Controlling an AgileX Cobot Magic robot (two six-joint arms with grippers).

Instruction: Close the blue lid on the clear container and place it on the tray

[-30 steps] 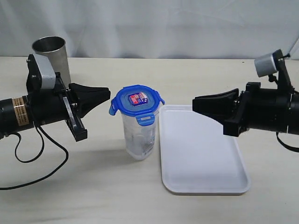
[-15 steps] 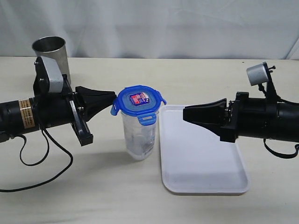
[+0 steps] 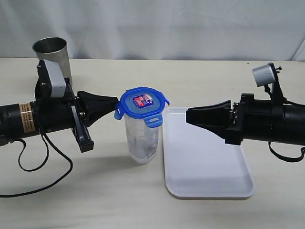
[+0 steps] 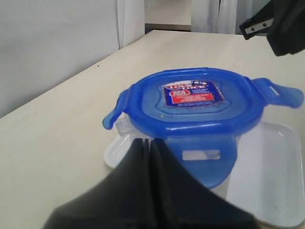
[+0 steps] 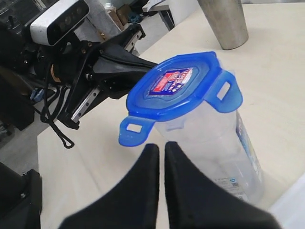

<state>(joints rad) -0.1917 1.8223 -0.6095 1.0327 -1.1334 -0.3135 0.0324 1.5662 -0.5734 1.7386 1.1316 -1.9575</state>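
The clear container [image 3: 141,139] stands upright on the table just left of the tray [image 3: 205,157]. The blue lid [image 3: 141,102] rests on top of it with its flaps sticking outward, sticker up. My left gripper [image 3: 116,100] is shut, its tip at the lid's left flap [image 4: 116,109]. My right gripper [image 3: 188,115] is shut too and hovers over the tray, a short gap right of the lid. From the right wrist I see the lid [image 5: 174,86] tilted slightly on the container [image 5: 224,152], beyond my gripper [image 5: 161,145].
A grey steel tumbler [image 3: 51,57] stands at the back left behind the left arm. A black cable [image 3: 43,176] hangs in a loop under that arm. The tray's near rim [image 3: 209,194] lies towards the front edge.
The left gripper crept right until its tip reached the lid's left flap. The right gripper came left over the tray and has held still for the last half second.
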